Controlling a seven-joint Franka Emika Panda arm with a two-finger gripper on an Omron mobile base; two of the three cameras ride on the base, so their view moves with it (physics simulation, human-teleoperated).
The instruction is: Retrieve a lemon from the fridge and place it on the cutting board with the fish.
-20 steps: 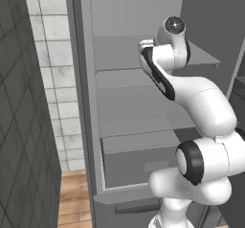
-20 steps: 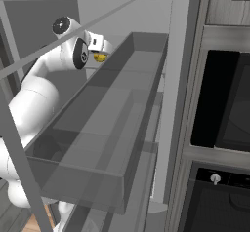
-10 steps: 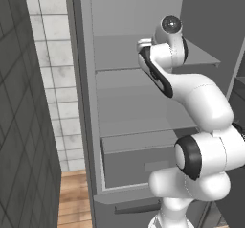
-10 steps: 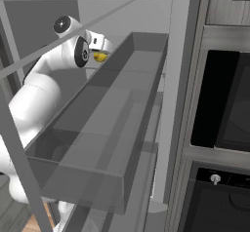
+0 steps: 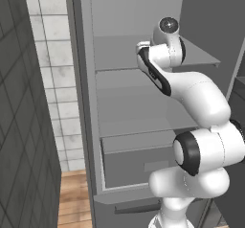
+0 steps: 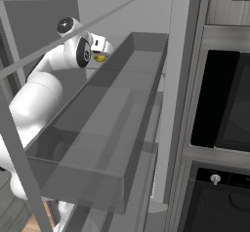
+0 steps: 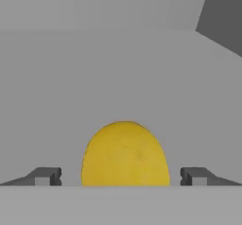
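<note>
We see our two-finger gripper (image 7: 120, 177) spread wide, fingertips (image 7: 46, 176) clear of the round bright-yellow lemon (image 7: 125, 154) lying between them on a grey fridge (image 5: 129, 102) shelf.

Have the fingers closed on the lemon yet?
No: in the hand view the lemon sits between the fingertips with clear gaps on both sides, so the gripper is open.

— What's in front of the hand?
— The lemon (image 7: 125, 154), resting on a plain grey fridge shelf (image 7: 118, 77).
— And the gripper (image 7: 121, 176)?
— Spread wide, one dark fingertip (image 7: 45, 176) either side, neither touching the fruit.
</note>
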